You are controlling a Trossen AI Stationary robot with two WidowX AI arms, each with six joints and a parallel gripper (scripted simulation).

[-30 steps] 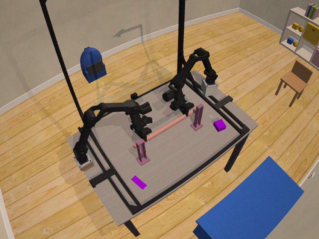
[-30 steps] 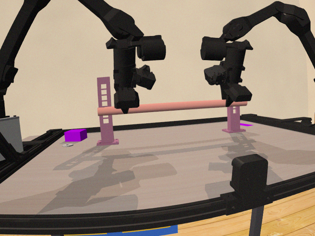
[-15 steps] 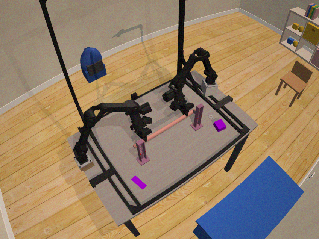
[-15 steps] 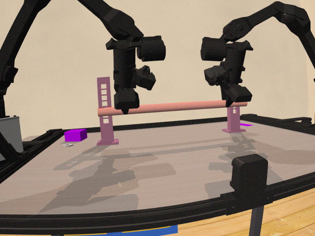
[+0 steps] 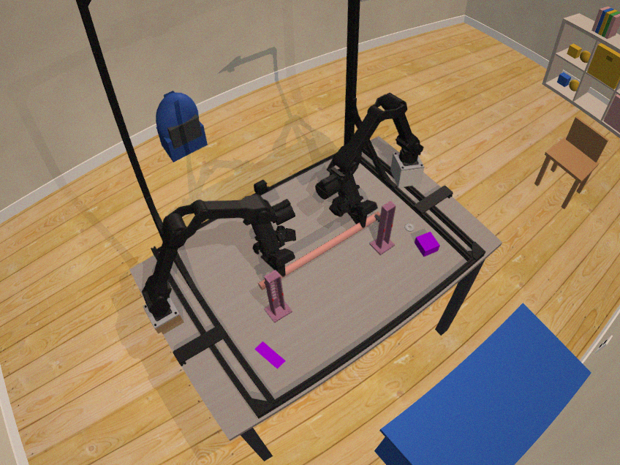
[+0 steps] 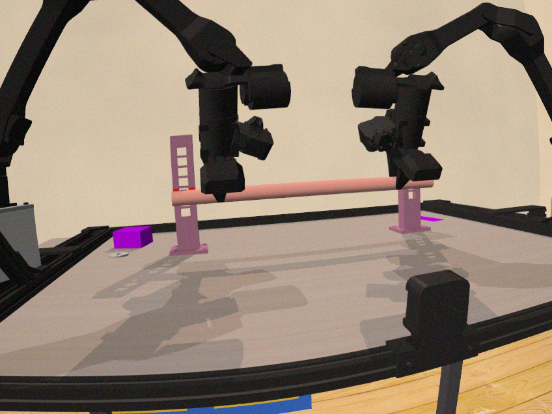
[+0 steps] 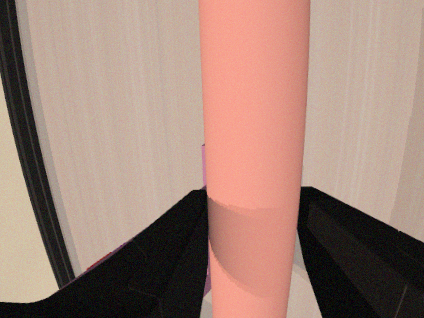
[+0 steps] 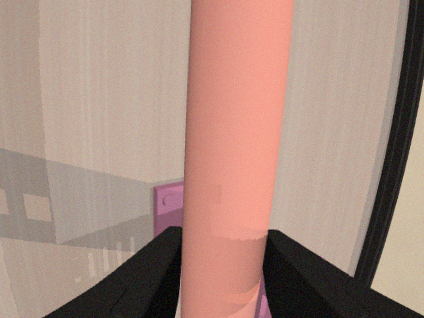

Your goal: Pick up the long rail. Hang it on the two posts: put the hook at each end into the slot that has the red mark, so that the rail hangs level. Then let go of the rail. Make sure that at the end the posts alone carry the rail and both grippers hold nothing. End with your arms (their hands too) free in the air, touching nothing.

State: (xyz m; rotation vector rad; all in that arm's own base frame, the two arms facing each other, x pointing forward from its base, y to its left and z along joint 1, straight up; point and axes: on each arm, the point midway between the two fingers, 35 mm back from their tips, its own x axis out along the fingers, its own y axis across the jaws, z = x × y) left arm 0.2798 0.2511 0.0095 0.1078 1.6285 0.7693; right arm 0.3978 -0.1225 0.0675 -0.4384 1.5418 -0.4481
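The pink rail is held up off the table, close against the slotted faces of two mauve posts. My left gripper is shut on it beside one post. My right gripper is shut on it near the other post. In the exterior view a red mark shows just above the rail on the first post. The hooks are mostly hidden; whether they sit in the slots cannot be told.
A purple block and a small pale ring lie beyond the left gripper's post. A flat purple strip lies beyond the right gripper's post. A black frame edges the table.
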